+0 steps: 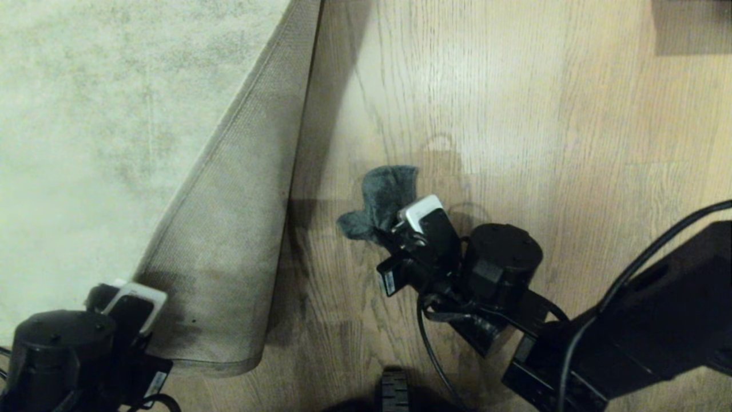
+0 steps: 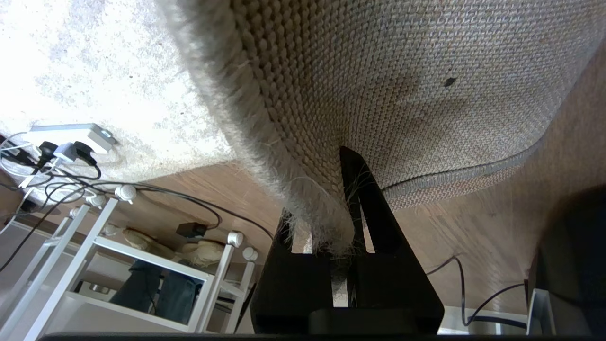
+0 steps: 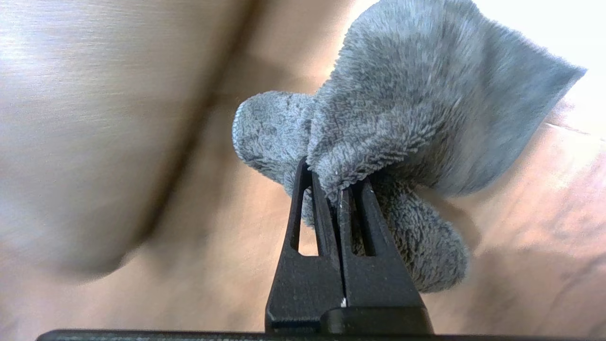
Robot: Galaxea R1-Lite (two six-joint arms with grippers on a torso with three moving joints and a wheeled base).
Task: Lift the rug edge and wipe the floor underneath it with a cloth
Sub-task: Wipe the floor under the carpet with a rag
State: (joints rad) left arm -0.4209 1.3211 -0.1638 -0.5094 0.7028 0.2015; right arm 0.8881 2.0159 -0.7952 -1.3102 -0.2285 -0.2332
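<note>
Both grippers (image 2: pixel 331 208) (image 3: pixel 334 182) clamped tight

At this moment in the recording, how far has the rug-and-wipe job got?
Done: the rug edge is folded back, mesh backing up, pinched in the left gripper. In hand: the right gripper is shut on the cloth over the bared floor beside the fold; whether the cloth touches the wood I cannot tell. Left: wiping that strip, then lowering the rug.

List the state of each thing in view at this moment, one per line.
rug edge: lifted, folded back, mesh backing up
left gripper: shut on rug edge
cloth: bunched, held over the floor
right gripper: shut on cloth
floor: uncovered beside the fold
</note>
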